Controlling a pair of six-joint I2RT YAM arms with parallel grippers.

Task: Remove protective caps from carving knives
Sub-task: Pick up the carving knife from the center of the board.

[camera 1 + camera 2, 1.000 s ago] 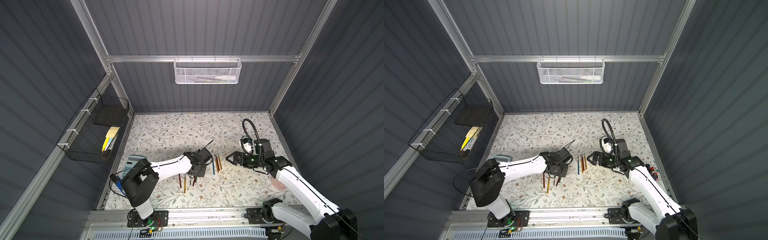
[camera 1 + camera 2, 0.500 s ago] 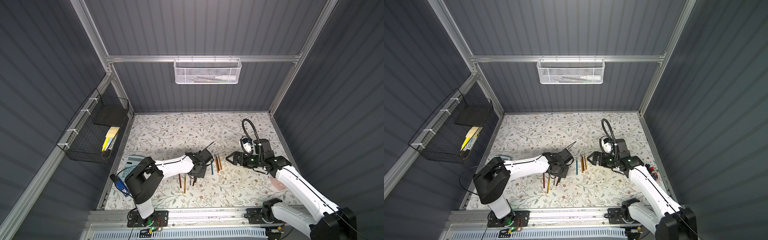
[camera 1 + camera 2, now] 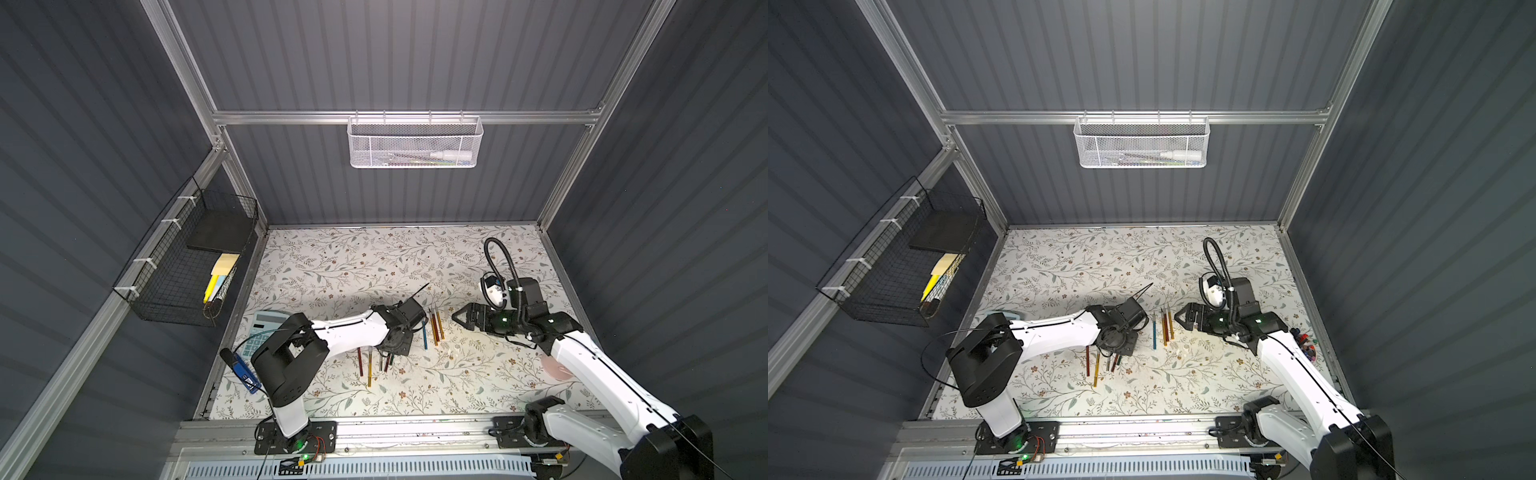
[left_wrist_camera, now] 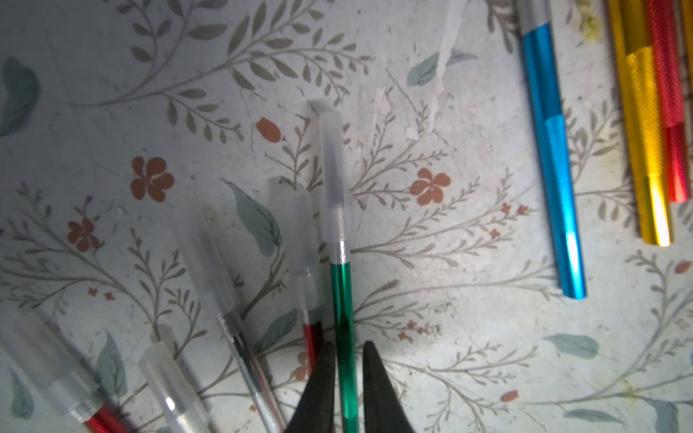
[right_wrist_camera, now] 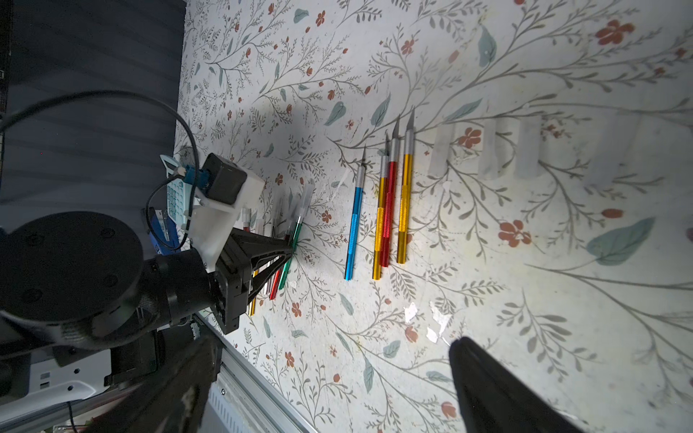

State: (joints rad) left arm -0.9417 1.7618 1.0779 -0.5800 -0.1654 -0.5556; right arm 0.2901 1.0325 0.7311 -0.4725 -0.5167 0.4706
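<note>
At the bottom centre of the left wrist view, the left gripper [image 4: 348, 352] is pinched narrow on the handle of the green knife [image 4: 342, 296], well back from the blade end. The hold looks deliberate. It leaves the clear cap [image 4: 333, 176], running up the middle of the frame, fully exposed for a second tool to pull. I cannot tell whether the knife is raised off the table [image 4: 468, 337]. To its lower left lie the capped knives [image 4: 210, 247], a loose fan of red and silver handles with their sleeves on, apparently the stock waiting its turn.

Further out, at the upper right of that frame, the bare-bladed knives [image 4: 555, 168] in blue, gold and red lie side by side and parallel. The right wrist view shows their points uncovered, so this row reads as the finished pile, set apart from the fan. Past the blade tips, in the upper right of the right wrist view, the loose caps [image 5: 442, 153] lie in a row of their own.

In a top view the right gripper [image 3: 459, 319] hovers right of centre, spread wide and empty, with its nose toward the knives. It is probably placed to take the green knife's sleeve.
</note>
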